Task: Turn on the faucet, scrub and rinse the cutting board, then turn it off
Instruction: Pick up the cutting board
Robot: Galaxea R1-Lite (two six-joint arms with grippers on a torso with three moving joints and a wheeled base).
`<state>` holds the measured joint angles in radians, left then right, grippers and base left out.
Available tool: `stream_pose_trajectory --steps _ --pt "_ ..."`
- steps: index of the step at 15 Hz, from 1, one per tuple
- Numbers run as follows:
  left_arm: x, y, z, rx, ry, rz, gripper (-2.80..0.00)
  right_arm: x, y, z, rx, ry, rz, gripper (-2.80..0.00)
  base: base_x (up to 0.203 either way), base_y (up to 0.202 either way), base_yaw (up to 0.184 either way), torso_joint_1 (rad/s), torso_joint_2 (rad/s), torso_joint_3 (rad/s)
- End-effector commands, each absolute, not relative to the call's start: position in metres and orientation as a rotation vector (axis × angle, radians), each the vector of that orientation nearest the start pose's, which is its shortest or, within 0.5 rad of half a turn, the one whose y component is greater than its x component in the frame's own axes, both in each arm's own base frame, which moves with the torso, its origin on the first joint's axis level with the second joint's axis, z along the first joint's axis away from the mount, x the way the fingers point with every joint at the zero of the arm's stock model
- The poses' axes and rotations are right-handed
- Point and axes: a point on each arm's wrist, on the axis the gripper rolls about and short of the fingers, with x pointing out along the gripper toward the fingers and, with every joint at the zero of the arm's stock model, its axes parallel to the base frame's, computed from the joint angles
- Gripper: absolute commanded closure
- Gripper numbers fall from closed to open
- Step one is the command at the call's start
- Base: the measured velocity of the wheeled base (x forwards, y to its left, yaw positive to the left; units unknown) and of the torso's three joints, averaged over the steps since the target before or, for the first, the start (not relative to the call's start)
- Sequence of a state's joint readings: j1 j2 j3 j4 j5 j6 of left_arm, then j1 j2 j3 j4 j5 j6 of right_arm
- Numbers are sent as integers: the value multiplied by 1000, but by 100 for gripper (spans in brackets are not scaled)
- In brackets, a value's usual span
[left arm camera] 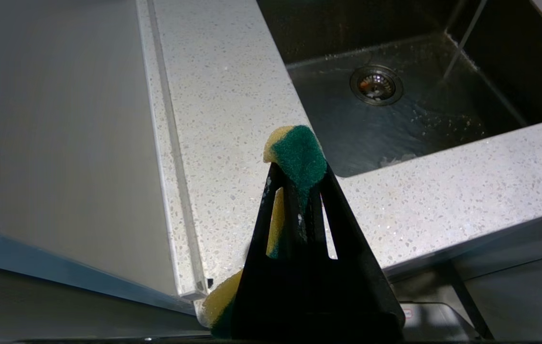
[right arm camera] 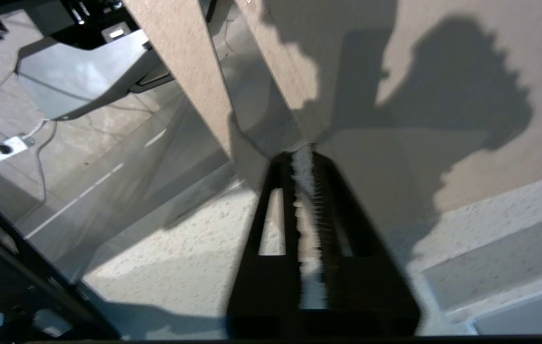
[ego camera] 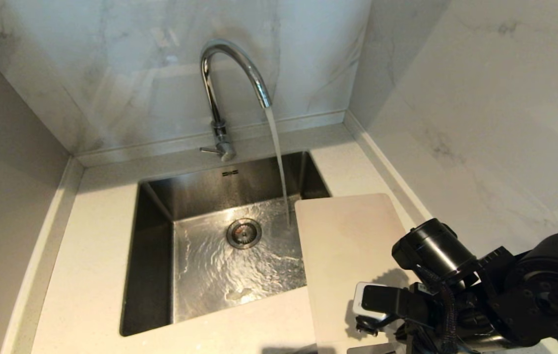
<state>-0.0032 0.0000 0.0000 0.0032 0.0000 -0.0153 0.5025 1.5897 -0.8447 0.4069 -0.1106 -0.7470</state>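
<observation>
left claw: ours is clamped tight on a yellow-and-green sponge, hanging over the speckled surface just beside the sink's left rim. We don't see it in the head view at all.
sink: plenty of free room inside, only the drain and rippling water on the bottom.
faucet: at the back rim, running, with the stream landing just left of the board's far corner.
cutting board: lying flat on the surface right of the sink, its left edge overhanging the basin; the near end is cut off behind our arm.
right claw: low at the board's near end, its tip right at the board's edge. Blurry there, so we honestly can't tell if it's pinching the board or slightly parted.
right wall: close to the board's far side, tight squeeze.
</observation>
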Motion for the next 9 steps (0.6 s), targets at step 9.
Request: stream_pose_trajectory --steps 9 --pt "-23 0 76 -15 2 -2 0 199 109 117 -1089 890 819 -280 0 0 0 0 0 0"
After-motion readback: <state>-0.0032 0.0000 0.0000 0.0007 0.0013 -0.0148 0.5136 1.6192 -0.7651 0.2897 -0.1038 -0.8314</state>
